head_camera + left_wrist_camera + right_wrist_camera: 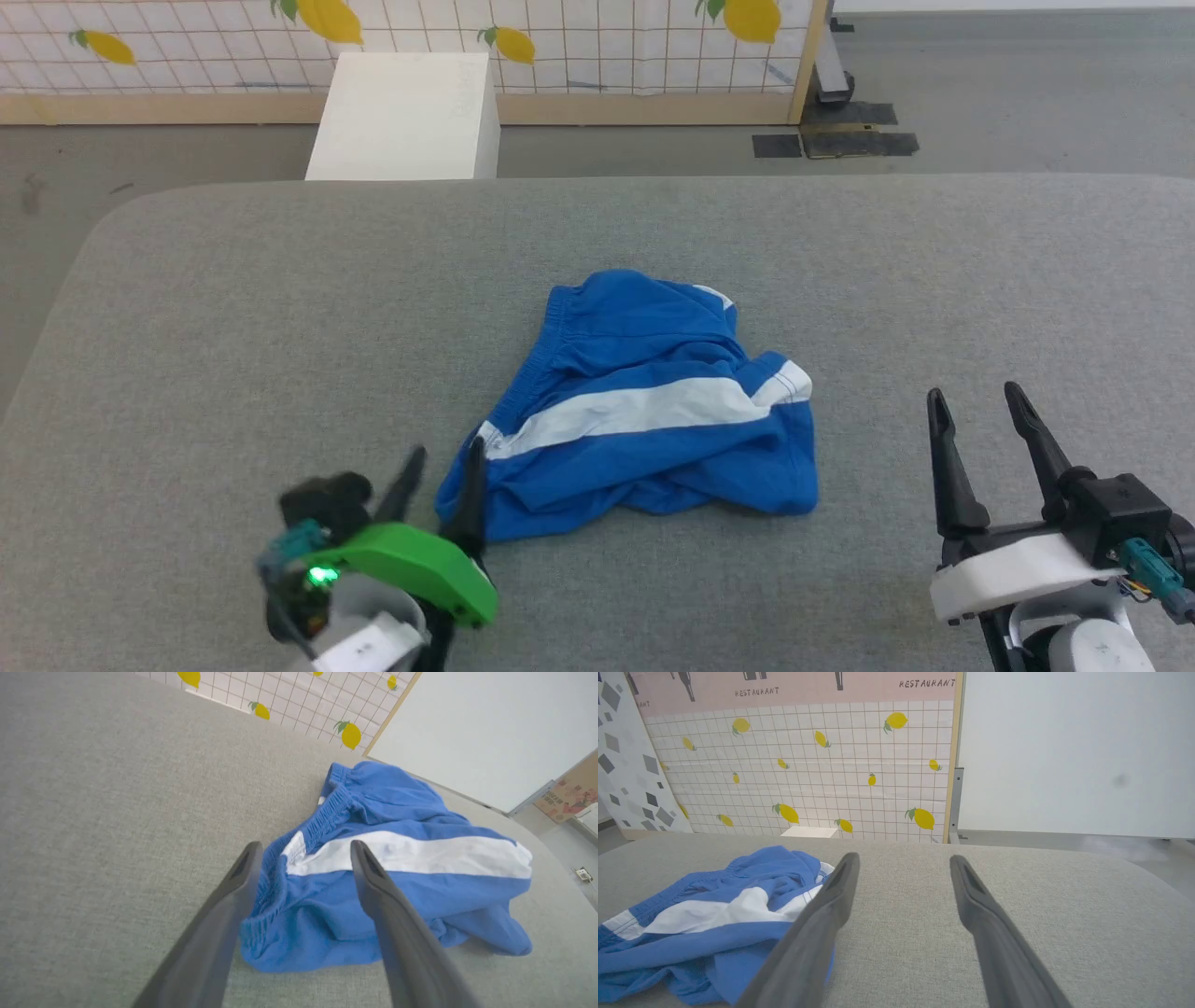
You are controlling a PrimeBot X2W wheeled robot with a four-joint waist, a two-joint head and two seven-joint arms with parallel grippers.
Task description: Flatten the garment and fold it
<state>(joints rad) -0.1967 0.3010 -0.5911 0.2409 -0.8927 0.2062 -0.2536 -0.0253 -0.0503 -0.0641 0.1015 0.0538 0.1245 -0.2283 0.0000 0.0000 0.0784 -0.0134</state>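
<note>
The bright blue shorts (644,401) lie crumpled in the middle of the grey padded surface, one white side stripe facing up and the gathered waistband along their left edge. My left gripper (445,455) is open at the shorts' near-left corner; its fingers straddle the waistband end, and I cannot tell if they touch it. In the left wrist view the shorts (397,891) spread up and to the right from between the fingers (243,877). My right gripper (974,399) is open and empty, apart from the shorts on their right. In the right wrist view the shorts (714,914) lie at the lower left.
The grey padded surface (233,308) extends wide around the shorts, with rounded far corners. A white box (406,117) stands on the floor beyond its far edge. A lemon-patterned tiled panel (560,42) runs along the back.
</note>
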